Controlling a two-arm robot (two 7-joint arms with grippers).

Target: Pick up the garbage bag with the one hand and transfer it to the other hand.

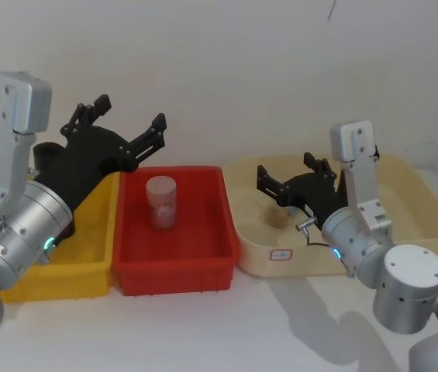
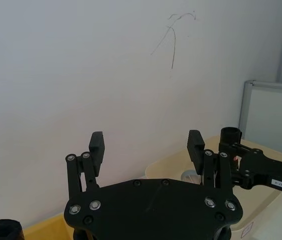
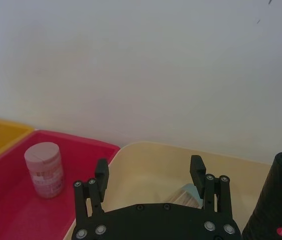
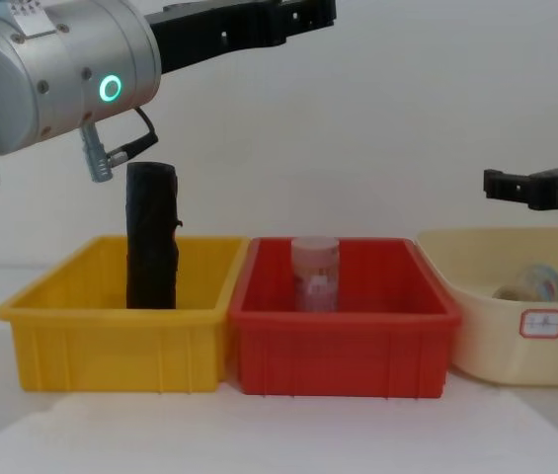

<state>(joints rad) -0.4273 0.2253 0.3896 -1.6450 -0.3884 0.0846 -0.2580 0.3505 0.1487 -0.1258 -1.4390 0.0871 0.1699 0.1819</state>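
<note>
- Left gripper (image 1: 129, 116): prongs spread wide, nothing between them, raised high over the red bin, on the arm with the green ring lit.
- Right gripper (image 1: 288, 169): also wide and empty, held level above the beige basin (image 1: 428, 209), pointing toward the wall.
- Just beside the right gripper in its wrist view: the garbage bag (image 3: 278, 195), upright, with the red-and-white sticker low on its side; whether it touches the basin floor cannot be told.
- Under the left arm: a second black roll (image 4: 150, 237), standing on end in the yellow bin and rising well above the rim; no sticker visible on it from here, so not to be taken for the target without a check.
- Between the two rolls: the red bin (image 4: 343, 351) with a pale jar (image 1: 161, 201) standing in it, apart from both grippers.
- Step in hand, as judged: lining up for the first pick, nothing grasped yet.
- To do it well: confirm the sticker first, then bring the open prongs down around the upper part of the roll, one each side.
- Close square across the roll, not at a slant; a tall, narrow roll tips easily if nudged by one prong alone.
- Grip high, leaving the lower length free for the receiving gripper.
- Lift straight up until clear of the rim before swinging over the red bin for the handover.
</note>
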